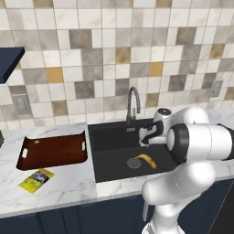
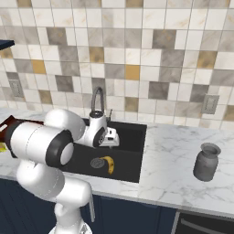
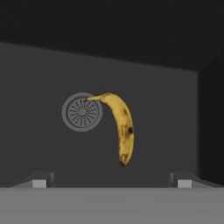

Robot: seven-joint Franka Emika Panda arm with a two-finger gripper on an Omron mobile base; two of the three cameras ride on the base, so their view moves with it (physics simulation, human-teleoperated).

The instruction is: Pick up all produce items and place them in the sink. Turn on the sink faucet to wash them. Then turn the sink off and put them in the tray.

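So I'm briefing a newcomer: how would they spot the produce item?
Find the black sink set in the marble counter. On its floor, beside the round drain, lies a banana, curved, yellow and brown-spotted, the basin's only loose thing.

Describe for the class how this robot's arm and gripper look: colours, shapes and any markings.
The arm is made of glossy white, rounded, tube-like segments, joined by dark black bands at the joints. No cables or markings show on it. The gripper ends in two small fingers; in the hand view their tips look dark grey with lighter, squarish pads.
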